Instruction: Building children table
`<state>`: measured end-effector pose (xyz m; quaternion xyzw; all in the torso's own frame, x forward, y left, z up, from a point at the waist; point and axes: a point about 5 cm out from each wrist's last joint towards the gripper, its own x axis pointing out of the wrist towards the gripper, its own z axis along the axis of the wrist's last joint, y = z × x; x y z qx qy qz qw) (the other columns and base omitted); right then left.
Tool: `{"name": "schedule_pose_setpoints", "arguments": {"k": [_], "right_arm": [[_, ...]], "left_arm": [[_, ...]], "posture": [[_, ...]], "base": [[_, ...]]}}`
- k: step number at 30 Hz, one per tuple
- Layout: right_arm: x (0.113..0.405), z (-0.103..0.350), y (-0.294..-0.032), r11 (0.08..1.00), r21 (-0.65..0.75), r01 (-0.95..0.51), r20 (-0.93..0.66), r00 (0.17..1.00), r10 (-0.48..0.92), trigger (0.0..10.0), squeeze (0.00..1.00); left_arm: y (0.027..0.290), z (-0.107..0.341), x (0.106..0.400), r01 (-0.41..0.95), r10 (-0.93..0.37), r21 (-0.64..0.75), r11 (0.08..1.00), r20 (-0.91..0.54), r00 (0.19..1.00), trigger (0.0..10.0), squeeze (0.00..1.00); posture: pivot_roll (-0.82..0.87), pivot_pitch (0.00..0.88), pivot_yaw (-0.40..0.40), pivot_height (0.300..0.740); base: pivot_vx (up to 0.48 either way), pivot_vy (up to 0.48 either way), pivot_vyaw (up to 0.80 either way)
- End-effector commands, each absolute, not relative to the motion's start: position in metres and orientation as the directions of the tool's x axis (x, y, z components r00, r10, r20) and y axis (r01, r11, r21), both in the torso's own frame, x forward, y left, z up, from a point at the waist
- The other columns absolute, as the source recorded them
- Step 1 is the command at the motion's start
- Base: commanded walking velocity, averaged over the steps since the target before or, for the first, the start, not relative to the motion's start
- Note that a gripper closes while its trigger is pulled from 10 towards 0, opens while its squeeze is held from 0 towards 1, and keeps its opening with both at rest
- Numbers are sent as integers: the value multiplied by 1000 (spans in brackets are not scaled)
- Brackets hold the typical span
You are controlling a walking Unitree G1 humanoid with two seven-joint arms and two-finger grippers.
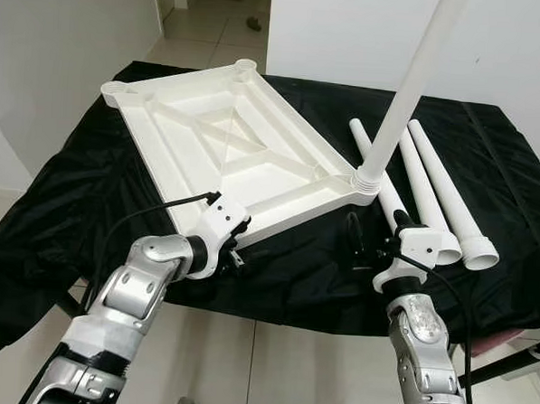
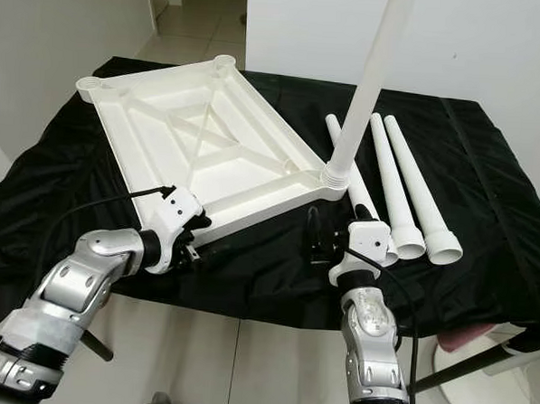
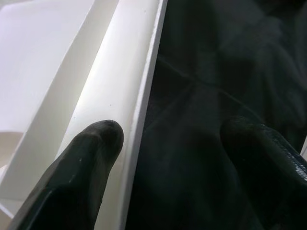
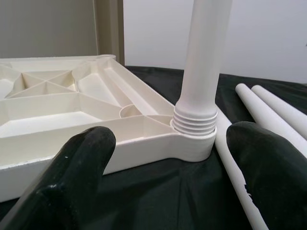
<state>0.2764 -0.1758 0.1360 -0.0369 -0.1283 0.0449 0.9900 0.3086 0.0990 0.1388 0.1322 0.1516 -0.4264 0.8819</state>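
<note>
The white plastic tabletop (image 1: pixel 228 145) lies upside down on a black cloth. One white leg (image 1: pixel 412 83) stands upright, screwed into the tabletop's near right corner socket (image 4: pixel 194 136). Three loose legs (image 1: pixel 434 188) lie side by side to the right of it. My left gripper (image 1: pixel 235 251) is open at the tabletop's near edge, one finger (image 3: pixel 91 158) over the white rim (image 3: pixel 120 96), the other over the cloth. A short way in front of the socket with the leg, my right gripper (image 1: pixel 358 247) is open and holds nothing.
The black cloth (image 1: pixel 89 193) drapes over the work table and hangs past its front edge. A white wall (image 1: pixel 351 34) stands behind and a tiled doorway (image 1: pixel 207 27) opens at the back left. A white round object (image 2: pixel 478 376) and a dark rod (image 2: pixel 479 362) sit on the floor at lower right.
</note>
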Motion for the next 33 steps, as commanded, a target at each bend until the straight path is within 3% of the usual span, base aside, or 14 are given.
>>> {"name": "schedule_pose_setpoints", "arguments": {"k": [1,10,11,12,14,17,18,26,27,29,30,31,32,33], "right_arm": [[277,134,-177,992,-95,-81,246,964,102,10000,0],[277,135,-176,993,-93,-79,248,964,100,10000,0],[277,135,-176,993,-91,-76,249,964,97,10000,0],[277,135,-176,993,-91,-76,249,964,97,10000,0],[276,134,-176,993,-91,-75,249,964,95,10000,0],[276,134,-176,993,-91,-74,249,964,94,10000,0],[276,134,-176,993,-91,-73,249,964,93,10000,0],[277,135,-177,994,-92,-64,251,964,86,10000,0],[277,135,-178,994,-92,-63,251,964,84,10000,0],[277,135,-178,994,-92,-63,251,964,84,10000,0],[277,135,-178,994,-91,-61,251,964,83,10000,0],[277,135,-178,994,-91,-61,251,964,83,10000,0],[278,135,-178,994,-91,-60,252,964,81,10000,0],[278,135,-178,994,-91,-60,252,964,81,10000,0]], "left_arm": [[102,137,316,713,-622,138,688,-394,677,10000,0],[101,137,330,646,-559,135,751,-392,731,10000,0],[98,139,335,624,-536,148,767,-387,750,4196,0],[98,139,335,624,-536,148,767,-387,750,4196,0],[95,139,336,627,-535,159,763,-389,750,2745,0],[94,139,336,631,-537,162,759,-392,747,2118,0],[92,140,336,641,-545,165,750,-395,740,0,0],[86,138,334,681,-574,182,710,-410,708,0,0],[84,138,334,691,-581,187,698,-417,699,2941,0],[84,138,334,691,-581,187,698,-417,699,2941,0],[83,137,334,701,-586,194,687,-423,691,3804,0],[83,137,334,701,-586,194,687,-423,691,3804,0],[83,137,334,706,-586,201,679,-432,686,10000,0],[83,137,334,706,-586,201,679,-432,686,10000,0]], "posture": [[88,0,-6,740],[86,0,-2,740],[85,0,0,740],[85,0,0,740],[85,0,1,740],[85,0,2,740],[84,0,3,740],[86,3,6,740],[87,5,7,740],[87,5,7,740],[87,5,7,740],[87,5,7,740],[87,6,8,740],[87,6,8,740]], "base": [[0,0,0],[0,0,0],[0,0,0],[0,0,0],[0,0,0],[0,0,0],[0,0,0],[0,0,0],[0,0,0],[0,0,0],[0,0,0],[0,0,0],[0,0,0],[0,0,0]]}}
